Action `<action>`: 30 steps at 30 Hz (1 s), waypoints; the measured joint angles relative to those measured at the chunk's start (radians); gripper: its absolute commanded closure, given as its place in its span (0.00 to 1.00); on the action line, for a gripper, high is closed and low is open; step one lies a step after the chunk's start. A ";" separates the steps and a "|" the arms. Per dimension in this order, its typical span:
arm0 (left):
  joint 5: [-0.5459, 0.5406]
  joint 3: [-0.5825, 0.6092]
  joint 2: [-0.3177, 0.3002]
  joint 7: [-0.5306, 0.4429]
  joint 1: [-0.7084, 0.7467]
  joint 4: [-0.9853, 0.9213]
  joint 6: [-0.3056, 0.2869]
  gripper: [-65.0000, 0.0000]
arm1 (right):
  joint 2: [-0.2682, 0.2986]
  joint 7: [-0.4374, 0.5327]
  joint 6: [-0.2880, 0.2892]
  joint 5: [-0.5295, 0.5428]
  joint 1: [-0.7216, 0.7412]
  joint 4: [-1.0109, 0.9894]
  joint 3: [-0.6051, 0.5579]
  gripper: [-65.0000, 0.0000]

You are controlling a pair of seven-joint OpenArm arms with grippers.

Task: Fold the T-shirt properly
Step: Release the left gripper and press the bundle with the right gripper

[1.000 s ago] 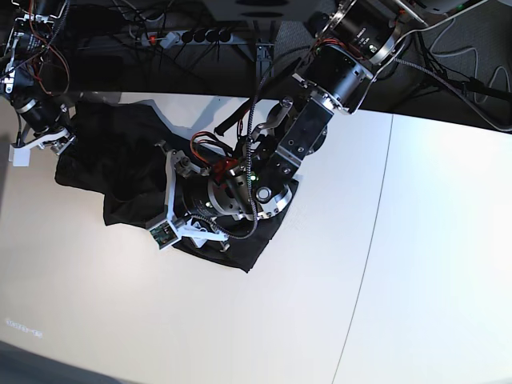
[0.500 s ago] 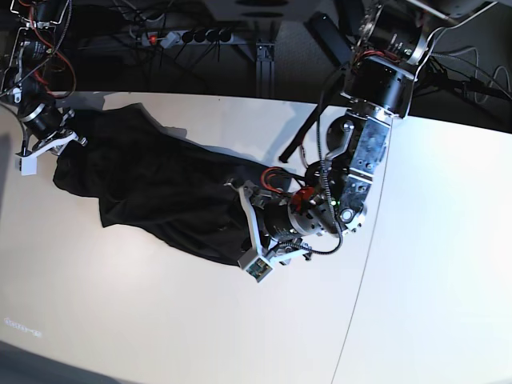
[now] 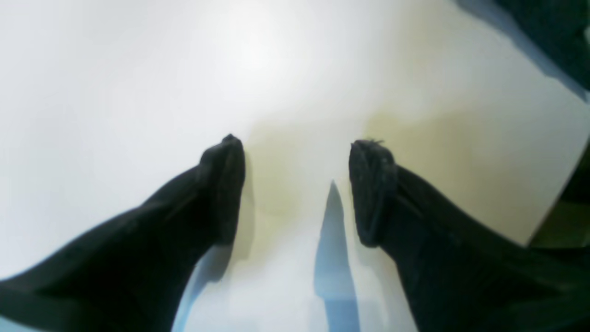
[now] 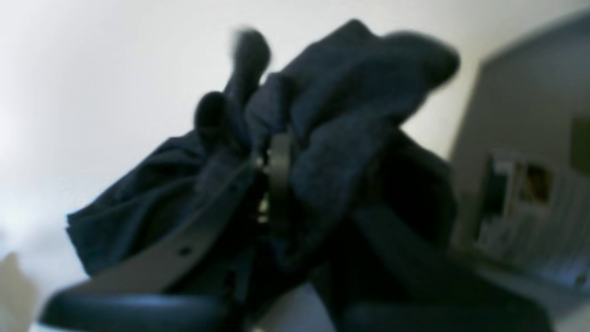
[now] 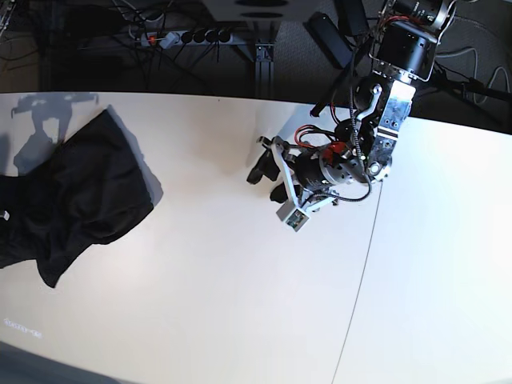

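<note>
Over the bare white tabletop the left gripper hangs spread and empty; the right gripper pinches the bunched black knit T-shirt.

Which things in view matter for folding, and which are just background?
Job:
- T-shirt, bunched, lifted at the table's edge
- right tool, shut on the T-shirt
- left tool, open over bare table

Background:
- power strip
- cables
</note>
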 measured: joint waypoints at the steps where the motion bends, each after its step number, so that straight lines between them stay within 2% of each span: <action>1: 0.000 0.005 0.002 -0.010 0.013 0.002 0.000 0.40 | 0.003 -0.009 0.000 -0.004 0.016 0.018 -0.042 1.00; 4: -0.008 0.017 0.020 -0.037 0.051 0.006 -0.001 0.40 | -0.002 -0.023 0.000 -0.008 0.042 0.109 -0.182 1.00; 8: -0.024 0.025 0.068 -0.049 0.060 -0.029 -0.005 0.40 | -0.015 -0.031 0.000 -0.065 0.037 0.239 -0.358 1.00; 11: -0.013 0.024 0.104 -0.079 0.057 -0.072 -0.005 0.40 | -0.014 -0.039 0.000 -0.095 0.020 0.301 -0.444 1.00; 16: -0.024 0.025 0.116 -0.106 0.055 -0.104 -0.013 0.40 | 0.010 -0.038 0.000 -0.110 -0.060 0.359 -0.470 1.00; 24: -0.018 0.025 0.115 -0.112 0.051 -0.105 -0.014 0.40 | 0.122 -0.039 0.000 -0.110 -0.220 0.497 -0.470 1.00; 30: 0.011 0.026 0.116 -0.127 0.049 -0.106 -0.018 0.40 | 0.140 -0.040 0.000 -0.108 -0.249 0.558 -0.470 1.00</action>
